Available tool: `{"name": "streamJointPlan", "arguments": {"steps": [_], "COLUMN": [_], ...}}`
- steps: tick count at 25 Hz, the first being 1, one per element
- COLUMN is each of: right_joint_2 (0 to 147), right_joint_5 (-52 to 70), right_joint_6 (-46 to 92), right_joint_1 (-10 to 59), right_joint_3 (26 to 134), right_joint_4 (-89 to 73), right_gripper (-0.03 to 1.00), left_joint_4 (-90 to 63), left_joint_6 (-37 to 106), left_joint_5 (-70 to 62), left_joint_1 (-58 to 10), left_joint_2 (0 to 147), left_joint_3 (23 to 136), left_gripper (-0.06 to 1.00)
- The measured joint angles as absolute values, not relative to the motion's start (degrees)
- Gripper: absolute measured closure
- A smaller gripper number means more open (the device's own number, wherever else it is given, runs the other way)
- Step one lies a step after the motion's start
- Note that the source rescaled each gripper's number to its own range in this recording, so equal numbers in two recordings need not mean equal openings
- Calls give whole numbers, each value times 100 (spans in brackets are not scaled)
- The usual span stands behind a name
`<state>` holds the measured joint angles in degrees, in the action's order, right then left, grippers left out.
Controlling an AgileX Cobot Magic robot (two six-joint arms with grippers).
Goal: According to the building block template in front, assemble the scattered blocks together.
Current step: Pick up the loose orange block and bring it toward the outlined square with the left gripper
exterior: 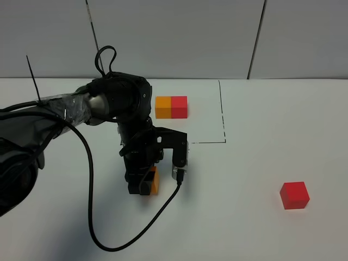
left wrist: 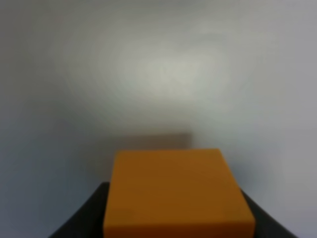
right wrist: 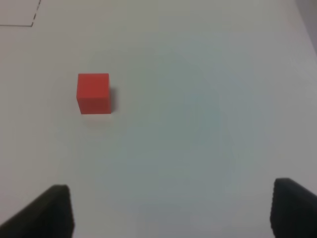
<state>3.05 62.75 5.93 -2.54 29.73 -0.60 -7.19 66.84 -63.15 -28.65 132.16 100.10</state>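
1. Black cable [exterior: 91, 217] trails in a loop over the white table [exterior: 261, 163] from the left arm [exterior: 117, 100], which reaches in from the left, ending left of the joined pair and nearer the camera.
2. Pointing down at the table, the left gripper [exterior: 142, 187] is clenched on the orange cube [exterior: 154, 182], a little left of the joined pair and well in front of it. From the high camera only a sliver of this cube shows beside the dark fingers.
3. The left wrist camera shows the orange cube [left wrist: 178, 193] filling the gap between the two dark fingers [left wrist: 84, 218], both pressed to its sides. Whether it rests on the table or hangs just above it cannot be told.
4. The joined pair [exterior: 171, 107], an orange cube on the left touching a red cube on the right, sits towards the back of the table.
5. A thin black dashed line [exterior: 223, 114] runs down the right side of the joined pair and turns left along its near side, standing clear of both cubes.
6. The red cube [exterior: 294, 195] lies alone, far right of the joined pair and well in front of it, outside the dashed line.
7. Seen from the right wrist camera, the right gripper [right wrist: 173, 213] is released, its fingers spread wide with bare table between them. The red cube [right wrist: 93, 93] lies ahead of them, untouched.
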Motion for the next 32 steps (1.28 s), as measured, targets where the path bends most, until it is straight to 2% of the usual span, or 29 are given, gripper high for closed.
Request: {"name": "streamJointPlan", "arguments": {"steps": [7,15,32], "right_joint_2": [305,305,305], "right_joint_5": [6275,6275,6275], "right_joint_6": [593,593,593], "right_joint_1": [-254,-254,-254], "right_joint_3": [2973,2973,2973], "right_joint_4": [-60,-60,-60], "right_gripper": [34,34,34], "left_joint_4": [-647,-87,-35], "left_joint_6": [6689,6320,5820], "left_joint_5": [-6253,-6041,-5902], "left_joint_1": [-2912,-3260,-3271], "left_joint_2": [13338,13350,13350], "left_joint_3": [10017,10017,10017], "left_gripper": [94,94,94]}}
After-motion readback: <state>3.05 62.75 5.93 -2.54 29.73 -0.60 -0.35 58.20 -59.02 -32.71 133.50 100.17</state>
